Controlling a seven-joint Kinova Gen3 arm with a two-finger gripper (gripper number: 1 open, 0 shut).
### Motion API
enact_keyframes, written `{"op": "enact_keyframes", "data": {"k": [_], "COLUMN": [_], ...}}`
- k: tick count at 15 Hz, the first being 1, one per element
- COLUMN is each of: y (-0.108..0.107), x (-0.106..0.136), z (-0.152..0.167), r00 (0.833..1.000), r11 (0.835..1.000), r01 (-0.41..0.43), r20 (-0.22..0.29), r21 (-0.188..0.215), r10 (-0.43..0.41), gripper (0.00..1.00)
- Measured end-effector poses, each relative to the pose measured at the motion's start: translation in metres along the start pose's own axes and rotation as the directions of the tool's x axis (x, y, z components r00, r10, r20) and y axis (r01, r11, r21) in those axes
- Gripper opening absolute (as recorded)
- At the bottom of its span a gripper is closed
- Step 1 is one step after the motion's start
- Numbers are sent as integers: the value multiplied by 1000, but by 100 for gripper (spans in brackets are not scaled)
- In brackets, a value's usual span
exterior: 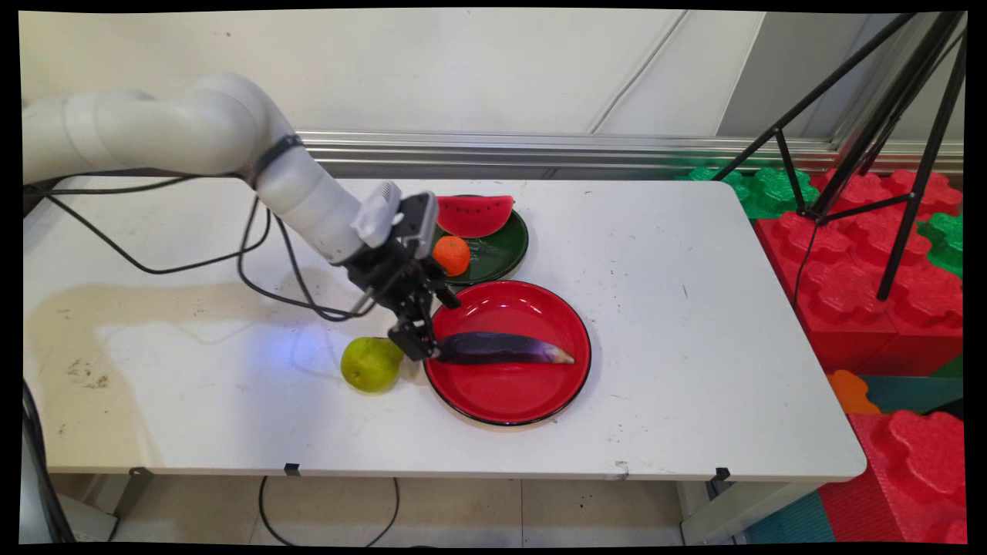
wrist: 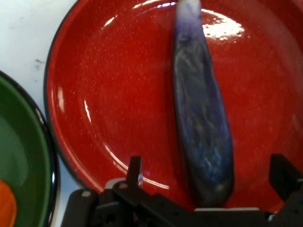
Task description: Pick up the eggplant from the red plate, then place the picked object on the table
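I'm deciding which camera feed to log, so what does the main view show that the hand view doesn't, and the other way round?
Only the main view shows the pear left of the red plate and the watermelon slice on the green plate. Only the hand view shows the fingers standing apart on either side of the eggplant's near end. Both show the gripper, the eggplant in the red plate, the green plate and the orange.

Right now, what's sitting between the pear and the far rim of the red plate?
In the main view, the gripper stands beside the pear, fingers spread at the eggplant's thick end. The eggplant lies across the red plate; beyond it is bare plate.
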Motion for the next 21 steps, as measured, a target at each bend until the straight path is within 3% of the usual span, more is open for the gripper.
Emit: {"op": "enact_keyframes", "data": {"k": [8, 9, 16, 21], "y": [-8, -8, -13, -16], "x": [8, 10, 17, 20], "z": [44, 47, 53, 40], "r00": [1000, 1000, 1000, 1000], "r11": [1000, 1000, 1000, 1000], "r01": [7, 7, 0, -3], "r20": [14, 12, 2, -14], "r21": [-3, -4, -11, -11], "r10": [-7, -7, 0, 3], "gripper": [100, 0, 0, 0]}}
